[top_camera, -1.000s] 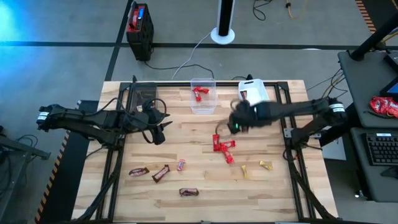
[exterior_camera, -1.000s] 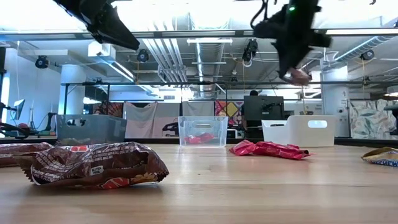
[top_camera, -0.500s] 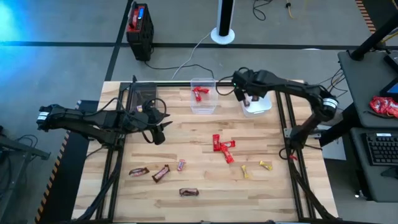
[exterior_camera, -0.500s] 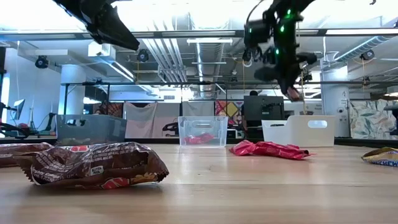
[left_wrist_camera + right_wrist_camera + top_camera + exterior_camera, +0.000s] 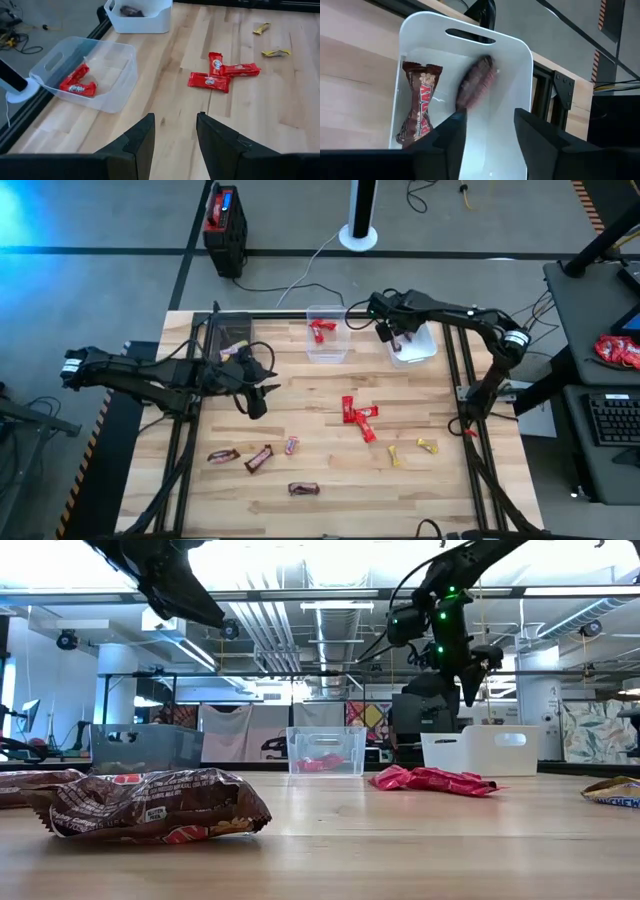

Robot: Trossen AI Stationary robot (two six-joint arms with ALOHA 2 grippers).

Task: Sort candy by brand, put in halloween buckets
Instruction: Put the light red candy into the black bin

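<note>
- The right gripper (image 5: 397, 337) has swung from the middle of the table (image 5: 300, 440), where it hung a second ago beside the red bars (image 5: 359, 416), to the far edge, and now sits over the white bin (image 5: 424, 348).
- Its jaws, closed on a brown candy half a second ago, now stand apart; in the right wrist view a blurred brown candy (image 5: 476, 82) is dropping between them into the white bin (image 5: 515, 65), next to a dark brown bar (image 5: 419, 106) already lying there.
- That looks like one more brown piece sorted into its bin.
- The left gripper (image 5: 258, 388) has barely moved: it hovers above the left side of the table near the smoky grey bin (image 5: 228, 330), jaws apart and holding nothing.
- The clear bin (image 5: 326, 335) holds red bars (image 5: 320, 330), matching the cluster left at the table's centre.
- Left to sort: the red cluster, three dark brown bars (image 5: 262, 458) near the front left, a small pink piece (image 5: 291, 445) and two yellow pieces (image 5: 410, 448) at the front right.
- The task appears well short of finished.
</note>
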